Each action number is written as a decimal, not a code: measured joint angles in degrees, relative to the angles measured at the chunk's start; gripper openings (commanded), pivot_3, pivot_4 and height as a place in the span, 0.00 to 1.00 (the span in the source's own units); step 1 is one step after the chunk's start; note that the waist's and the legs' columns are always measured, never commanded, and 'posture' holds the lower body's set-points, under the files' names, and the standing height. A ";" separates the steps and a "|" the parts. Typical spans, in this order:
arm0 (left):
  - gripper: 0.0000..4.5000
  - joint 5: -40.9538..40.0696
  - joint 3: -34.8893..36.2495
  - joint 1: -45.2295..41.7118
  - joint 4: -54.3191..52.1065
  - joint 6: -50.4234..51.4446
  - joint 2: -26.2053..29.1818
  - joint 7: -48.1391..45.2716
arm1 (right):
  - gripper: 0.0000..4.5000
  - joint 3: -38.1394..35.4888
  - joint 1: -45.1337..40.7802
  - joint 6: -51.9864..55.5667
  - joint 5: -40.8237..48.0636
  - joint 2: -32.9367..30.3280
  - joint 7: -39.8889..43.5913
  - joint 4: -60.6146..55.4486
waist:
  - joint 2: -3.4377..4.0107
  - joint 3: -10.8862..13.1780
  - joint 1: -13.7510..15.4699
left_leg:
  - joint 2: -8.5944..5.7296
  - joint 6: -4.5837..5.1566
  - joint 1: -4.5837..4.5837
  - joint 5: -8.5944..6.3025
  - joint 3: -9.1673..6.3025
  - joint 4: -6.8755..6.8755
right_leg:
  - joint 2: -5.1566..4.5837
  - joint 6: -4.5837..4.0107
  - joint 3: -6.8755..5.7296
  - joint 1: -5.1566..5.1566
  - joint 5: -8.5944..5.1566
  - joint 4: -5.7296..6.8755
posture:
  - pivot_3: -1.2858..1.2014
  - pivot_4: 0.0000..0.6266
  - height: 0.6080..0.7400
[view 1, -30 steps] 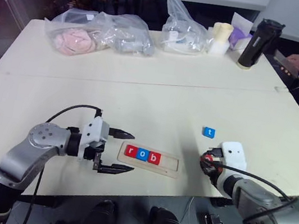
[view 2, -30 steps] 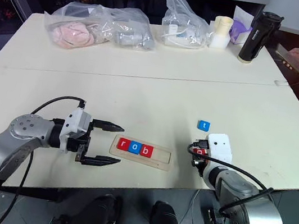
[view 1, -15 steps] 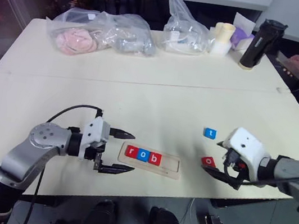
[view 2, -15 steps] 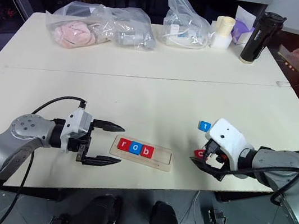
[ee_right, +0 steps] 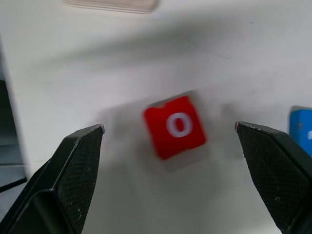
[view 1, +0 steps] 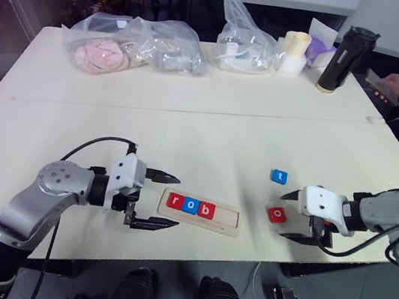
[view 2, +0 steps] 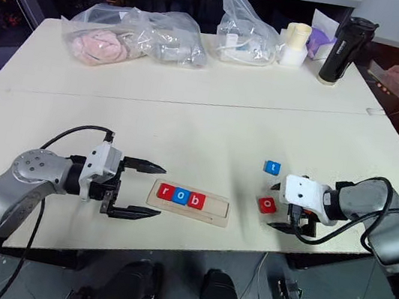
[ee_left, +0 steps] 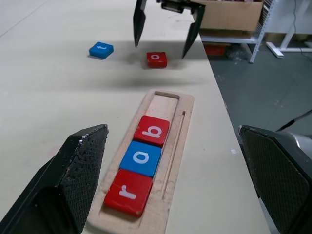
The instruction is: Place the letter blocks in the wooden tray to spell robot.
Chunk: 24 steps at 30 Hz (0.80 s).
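Note:
The wooden tray (view 1: 228, 219) lies near the table's front edge with a red r (view 1: 174, 202), a blue o (view 1: 190, 206) and a red b (view 1: 205, 211) in its left part. Its right part is bare. My left gripper (view 1: 175, 202) is open, one finger on each side of the tray's left end. A second red o block (view 1: 277, 214) lies flat on the table right of the tray. My right gripper (view 1: 284, 216) is open just over it, a finger on either side, holding nothing. The blue t block (view 1: 279, 176) lies a little farther back.
Clear plastic bags (view 1: 132, 44) (view 1: 245, 41), a pale cup (view 1: 295, 51) and a black bottle (view 1: 341, 58) stand along the table's far side. At the far right, a power strip lies beside a pinkish thing. The table's front edge runs close below the tray.
My right gripper opened and let the red o block down onto the table. That arm swung out to the right and its wrist rolled. The left arm kept still.

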 measured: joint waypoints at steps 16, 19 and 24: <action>1.00 -0.89 1.64 -0.12 -0.02 -0.61 0.01 -0.03 | 0.80 1.33 -4.68 -5.04 -3.12 5.60 4.34 9.43 | -0.02 -0.01 -0.21 | 0.00 0.00 0.45 0.00 0.03 0.05 | -0.04 -0.02 0.05 0.36 0.02 0.14 | 0.52 0.24 1.00; 1.00 -0.86 1.68 -0.09 -0.02 -0.79 0.01 0.10 | 0.46 1.33 -4.68 -4.82 -3.12 6.69 4.84 9.31 | -0.02 -0.01 -0.21 | 0.01 0.00 0.46 0.00 0.05 0.05 | -0.04 -0.02 0.08 0.36 0.02 0.15 | 0.52 0.24 1.00; 1.00 -0.82 1.68 0.44 -0.02 -1.15 0.00 0.33 | 0.25 1.33 -4.63 -2.57 -2.93 7.03 5.00 6.93 | -0.01 -0.01 -0.14 | 0.00 0.00 0.46 0.00 0.06 0.04 | -0.07 -0.02 0.10 0.35 0.02 0.16 | 0.52 0.24 1.00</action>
